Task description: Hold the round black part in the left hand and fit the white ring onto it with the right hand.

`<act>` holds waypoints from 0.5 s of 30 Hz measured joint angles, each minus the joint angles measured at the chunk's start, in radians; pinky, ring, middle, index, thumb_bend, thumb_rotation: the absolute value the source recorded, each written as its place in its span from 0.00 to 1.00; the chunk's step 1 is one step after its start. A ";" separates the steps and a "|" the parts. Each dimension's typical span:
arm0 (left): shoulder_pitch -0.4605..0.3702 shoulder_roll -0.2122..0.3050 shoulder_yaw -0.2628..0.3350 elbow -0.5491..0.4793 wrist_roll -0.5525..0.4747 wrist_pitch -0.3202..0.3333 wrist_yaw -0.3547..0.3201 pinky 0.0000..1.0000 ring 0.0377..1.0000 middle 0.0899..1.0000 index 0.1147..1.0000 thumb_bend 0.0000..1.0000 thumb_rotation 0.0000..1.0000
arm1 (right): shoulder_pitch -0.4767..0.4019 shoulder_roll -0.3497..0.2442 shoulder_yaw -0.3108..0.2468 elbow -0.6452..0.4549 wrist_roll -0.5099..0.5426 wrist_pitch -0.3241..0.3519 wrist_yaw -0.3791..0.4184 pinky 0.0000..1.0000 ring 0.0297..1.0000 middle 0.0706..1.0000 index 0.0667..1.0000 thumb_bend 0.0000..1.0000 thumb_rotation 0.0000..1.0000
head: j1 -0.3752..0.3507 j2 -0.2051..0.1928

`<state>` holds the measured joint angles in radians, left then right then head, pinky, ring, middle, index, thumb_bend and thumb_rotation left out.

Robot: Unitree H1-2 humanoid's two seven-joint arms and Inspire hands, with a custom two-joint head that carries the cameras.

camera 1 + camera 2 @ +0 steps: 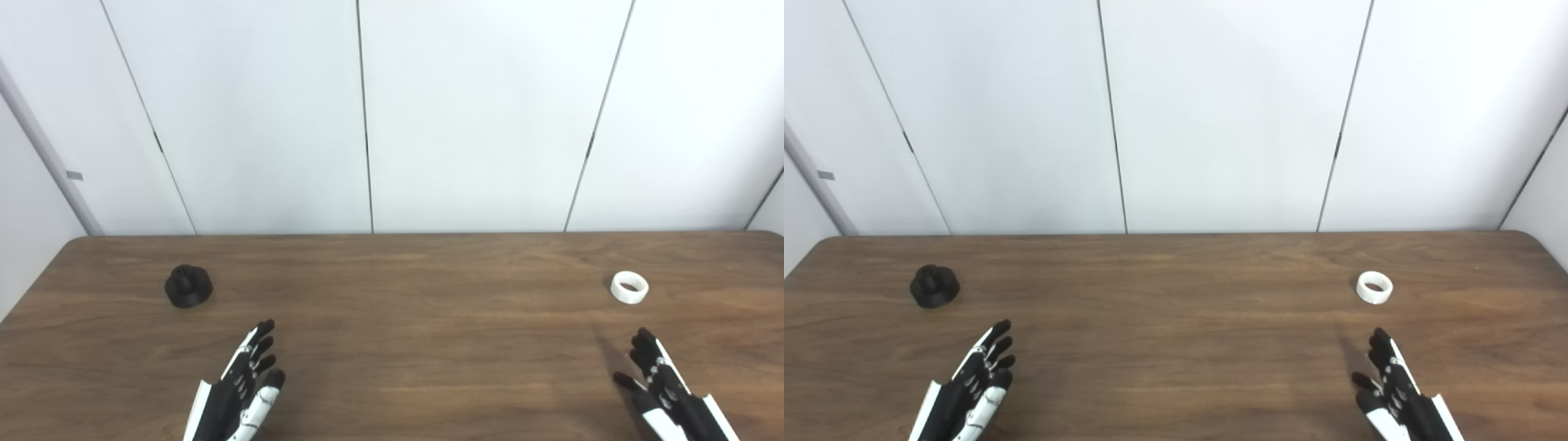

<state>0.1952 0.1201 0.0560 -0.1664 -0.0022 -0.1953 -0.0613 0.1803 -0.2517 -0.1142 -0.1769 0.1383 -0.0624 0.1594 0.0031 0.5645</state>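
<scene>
The round black part [188,286] stands on the brown wooden table [392,343] at the left. The white ring [629,286] lies on the table at the right. My left hand [242,383] is open and empty, fingers stretched forward, near the front edge, below and to the right of the black part. My right hand [661,383] is open and empty near the front edge, just below the ring. Both hands are apart from the parts. The same scene shows in the right eye view, with the black part [934,286] and the ring [1375,287].
White wall panels [367,116] stand right behind the table's far edge. The table's rounded corners show at far left and far right.
</scene>
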 measured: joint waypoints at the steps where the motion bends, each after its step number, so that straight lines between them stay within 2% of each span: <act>1: 0.000 0.000 0.000 0.000 0.000 0.000 0.000 0.90 0.95 0.99 0.93 0.63 0.65 | 0.000 0.000 0.000 0.000 0.000 0.000 0.000 0.89 1.00 1.00 1.00 0.65 0.66 | 0.000 0.000; 10: 0.000 0.000 0.000 0.000 0.000 0.000 0.000 0.90 0.95 0.99 0.93 0.63 0.66 | 0.000 0.000 0.000 0.000 0.000 0.000 0.000 0.90 1.00 1.00 1.00 0.66 0.66 | -0.002 0.000; 15: 0.000 0.000 0.000 0.000 0.000 0.000 0.000 0.90 0.95 0.99 0.93 0.66 0.66 | 0.000 0.000 0.000 0.000 0.000 0.000 0.000 0.90 1.00 1.00 1.00 0.66 0.66 | -0.002 -0.002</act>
<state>0.1948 0.1201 0.0561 -0.1662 -0.0026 -0.1954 -0.0614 0.1803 -0.2517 -0.1141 -0.1768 0.1381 -0.0628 0.1594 0.0015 0.5630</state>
